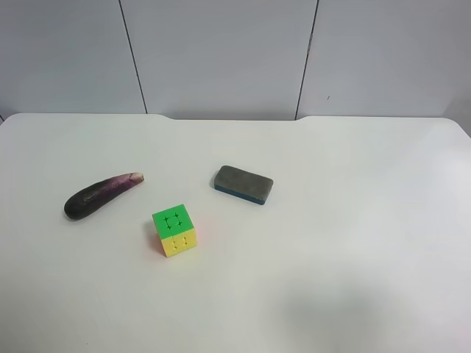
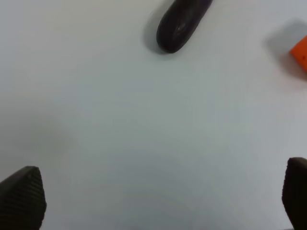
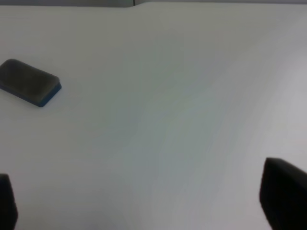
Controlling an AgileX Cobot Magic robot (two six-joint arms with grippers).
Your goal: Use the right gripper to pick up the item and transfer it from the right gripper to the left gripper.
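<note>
The dark purple eggplant toy (image 1: 101,195) lies on the white table (image 1: 353,243) at the exterior high view's left, pale stem tip toward the middle. Its rounded end also shows in the left wrist view (image 2: 178,25), well ahead of my left gripper (image 2: 158,201), which is open and empty with its fingertips (image 2: 21,199) wide apart. My right gripper (image 3: 144,201) is open and empty over bare table; both fingers show at the frame's edges. The eggplant is out of the right wrist view. Neither arm shows in the exterior high view.
A grey-blue eraser block (image 1: 243,184) lies near the table's middle and also shows in the right wrist view (image 3: 29,81). A green-yellow puzzle cube (image 1: 174,229) stands in front of the eggplant; its orange side (image 2: 300,53) shows in the left wrist view.
</note>
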